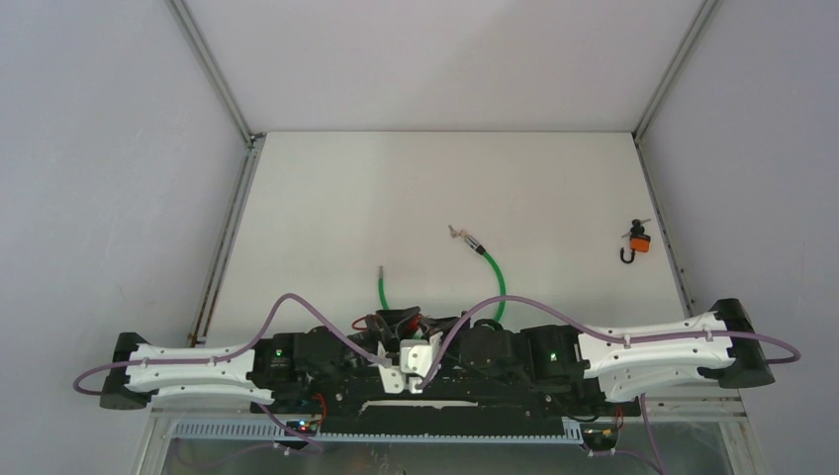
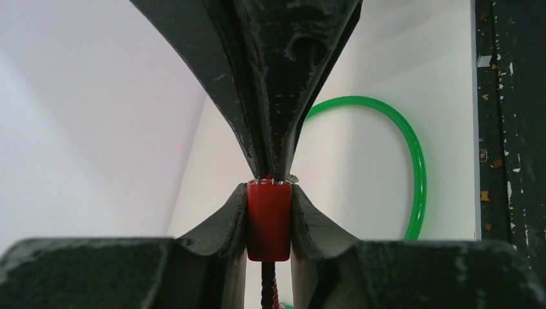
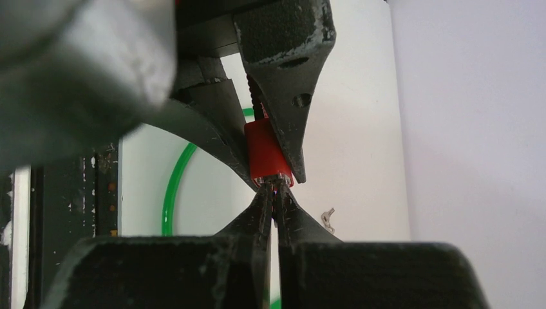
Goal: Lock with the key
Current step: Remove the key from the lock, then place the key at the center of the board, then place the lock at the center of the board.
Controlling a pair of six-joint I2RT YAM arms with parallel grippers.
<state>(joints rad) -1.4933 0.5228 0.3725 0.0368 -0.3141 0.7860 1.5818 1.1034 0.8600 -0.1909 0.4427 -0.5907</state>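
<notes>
1. The left gripper (image 2: 269, 191) pinches a red lock (image 2: 268, 222) between its two fingers, one pad on each side, so the jaws are pressed onto the lock rather than spread
2. The red lock lies about level in that grip, held off the table (image 1: 396, 188) at the near edge, between the two folded arms. A dark red ribbed cord (image 2: 269, 291) runs out of its back end
3. The right gripper (image 3: 273, 195) meets the left one tip to tip. Its jaws are pressed together with no gap showing, and their tips touch the front end of the red lock, where a little bright metal shows
4. Whether anything thin is caught between the right fingers cannot be told
5. In the right wrist view the left gripper's fingers come in from above, with the red lock slanting between them
6. A green cable (image 1: 492, 272) lies on the table just beyond the grippers, curving away from them to a metal end (image 1: 461, 236) near the middle of the table. Its other end (image 1: 381, 270) lies to the left of that
7. A small orange and black piece with a dark hook (image 1: 638, 243) lies well apart, close to the right edge of the table
</notes>
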